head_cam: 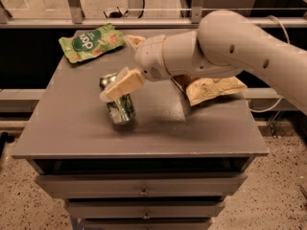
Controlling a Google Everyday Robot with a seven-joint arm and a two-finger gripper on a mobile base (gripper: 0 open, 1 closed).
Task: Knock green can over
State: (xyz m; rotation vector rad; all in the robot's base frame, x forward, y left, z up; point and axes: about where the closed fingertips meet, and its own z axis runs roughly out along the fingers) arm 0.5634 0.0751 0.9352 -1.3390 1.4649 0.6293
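Grey tabletop point(67, 128) of a drawer unit point(144, 191) fills the camera view, with a speckled floor below and a metal rail behind.

1. Position of the task item. The green can point(120, 111) is at the left-centre of the tabletop, well apart from the green snack bag point(91, 42) at the far left corner and from the tan snack bag point(214, 88) on the right, part of which the arm covers.

2. Tool state. The gripper point(117, 67) reaches in from the right on the white arm point(230, 42). Its fingers are spread wide and hold nothing. The near finger point(123, 84) lies across the upper part of the can. The far finger point(132, 41) is behind it, clear of the can.

3. Reason for this placement. Contact is high on the can body, not around it. A push applied near the top gives the greatest tipping leverage about the base rim, so no grasp is needed. This reads as the push step, in progress.

4. Orientation of the can. The base is on the tabletop. The long axis is clearly tilted away from the camera, and the silver top sits to the left of the base, which suggests a slight lean leftward. This is true tilt, not camera perspective. The can is not yet on its side, so the task is judged incomplete.
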